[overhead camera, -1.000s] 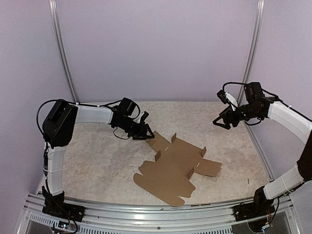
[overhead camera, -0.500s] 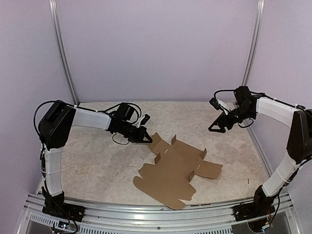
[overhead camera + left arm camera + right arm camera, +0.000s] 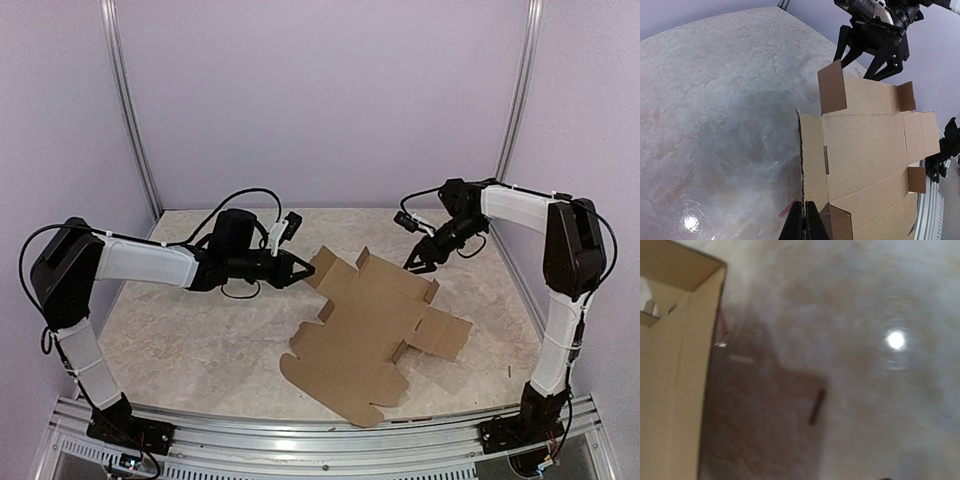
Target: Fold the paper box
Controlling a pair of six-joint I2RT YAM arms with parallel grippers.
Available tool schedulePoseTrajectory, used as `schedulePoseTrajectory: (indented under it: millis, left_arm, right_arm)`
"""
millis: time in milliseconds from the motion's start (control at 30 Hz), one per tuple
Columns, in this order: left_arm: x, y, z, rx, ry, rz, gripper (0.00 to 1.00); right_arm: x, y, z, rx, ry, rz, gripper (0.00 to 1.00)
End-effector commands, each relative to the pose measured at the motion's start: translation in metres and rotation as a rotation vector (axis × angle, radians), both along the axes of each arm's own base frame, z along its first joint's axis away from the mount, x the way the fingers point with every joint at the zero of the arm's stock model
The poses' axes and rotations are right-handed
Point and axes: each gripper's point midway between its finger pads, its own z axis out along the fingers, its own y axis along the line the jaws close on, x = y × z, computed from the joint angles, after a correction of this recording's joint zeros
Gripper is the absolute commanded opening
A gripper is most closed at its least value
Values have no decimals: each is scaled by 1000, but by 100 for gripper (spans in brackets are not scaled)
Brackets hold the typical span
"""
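Note:
The paper box is a brown die-cut cardboard sheet tilted mid-table, its far side lifted off the table, with a few small flaps standing up. My left gripper is shut on its far-left flap, which is raised off the table. In the left wrist view the gripper pinches that flap's thin edge, and the sheet spreads to the right. My right gripper hovers open just above the box's far right corner, and it shows with spread fingers in the left wrist view. The blurred right wrist view shows only a cardboard corner, not its own fingers.
The marbled table is walled by lilac panels, with metal posts at the back corners and an aluminium rail at the near edge. A small dark stick lies on the table, and a pink scrap lies beside my left fingers.
My left gripper closed on the box's left flap and rose, lifting and shifting the sheet. My right arm swung left and down to the box's far edge.

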Motion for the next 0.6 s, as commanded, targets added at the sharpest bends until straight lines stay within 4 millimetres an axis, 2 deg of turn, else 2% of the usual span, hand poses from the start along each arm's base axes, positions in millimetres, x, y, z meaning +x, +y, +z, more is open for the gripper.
schedulePoseTrajectory:
  millis: [0, 167, 267, 433, 500, 567]
  left_arm:
    - [3, 1, 6, 5, -82, 32, 0]
    - [7, 6, 0, 34, -77, 76, 0]
    - [11, 9, -4, 64, -76, 95, 0]
    - [5, 8, -1, 55, -88, 69, 0]
    - [4, 9, -1, 58, -90, 66, 0]
    - [4, 10, -1, 60, -95, 70, 0]
  right_arm:
    - [-19, 13, -8, -13, 98, 71, 63]
    - [-27, 16, -4, -5, 141, 85, 56]
    - [-31, 13, 2, -15, 147, 82, 57]
    - [-7, -3, 10, -77, 81, -7, 60]
    - [5, -8, 21, -53, 76, -45, 60]
    - [7, -7, 33, 14, 107, -55, 60]
